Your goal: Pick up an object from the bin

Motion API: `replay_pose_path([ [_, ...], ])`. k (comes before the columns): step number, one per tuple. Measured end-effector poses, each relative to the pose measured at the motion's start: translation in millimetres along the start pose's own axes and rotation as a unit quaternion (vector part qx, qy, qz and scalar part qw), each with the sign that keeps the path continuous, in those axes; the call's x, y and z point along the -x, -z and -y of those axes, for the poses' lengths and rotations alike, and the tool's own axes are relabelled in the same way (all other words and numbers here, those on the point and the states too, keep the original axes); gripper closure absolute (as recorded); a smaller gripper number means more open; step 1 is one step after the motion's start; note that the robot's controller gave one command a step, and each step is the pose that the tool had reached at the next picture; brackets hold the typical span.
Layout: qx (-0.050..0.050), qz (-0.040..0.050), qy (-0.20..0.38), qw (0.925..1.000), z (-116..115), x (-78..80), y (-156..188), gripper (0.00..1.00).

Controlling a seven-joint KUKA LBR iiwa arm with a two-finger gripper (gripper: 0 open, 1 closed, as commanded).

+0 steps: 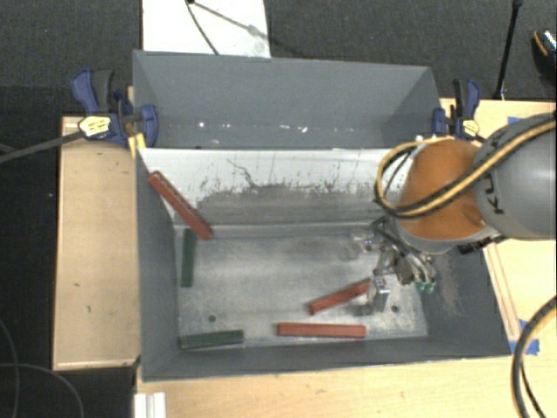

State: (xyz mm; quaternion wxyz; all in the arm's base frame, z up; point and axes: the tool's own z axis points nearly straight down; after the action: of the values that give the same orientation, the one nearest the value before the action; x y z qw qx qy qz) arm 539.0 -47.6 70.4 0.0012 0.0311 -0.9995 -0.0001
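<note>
The slanted red-brown bar (336, 300) lies on the bin floor right of the middle, its right end raised toward the back and meeting the tip of the pincer (381, 300); the pincer stands low over that end, and whether it is apart, together or clamped on the bar I cannot tell, since the bar's end and the metal tip run into one another; just in front of this bar, apart from it, a second red-brown bar (320, 329) lies flat along the front wall; above the pincer sit the arm's orange cover (439, 194) and looped cables (396, 159), coming in from the right; well apart, on the left side, a dark green bar (186, 258) lies along the left wall, another dark green bar (211, 340) lies in the front left corner, and a third red-brown bar (179, 205) leans aslant against the left wall of the grey bin (287, 103).
</note>
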Motion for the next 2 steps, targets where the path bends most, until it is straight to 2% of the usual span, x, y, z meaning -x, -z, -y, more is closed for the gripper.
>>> replay_pose_path([
  [1, 0.0, 0.0002, 0.001, 1.0, -0.7, 0.2, 0.2, 1.0],
  [2, 0.0, 0.0032, 0.001, 1.0, -0.7, 0.8, 6.3, 1.0],
])
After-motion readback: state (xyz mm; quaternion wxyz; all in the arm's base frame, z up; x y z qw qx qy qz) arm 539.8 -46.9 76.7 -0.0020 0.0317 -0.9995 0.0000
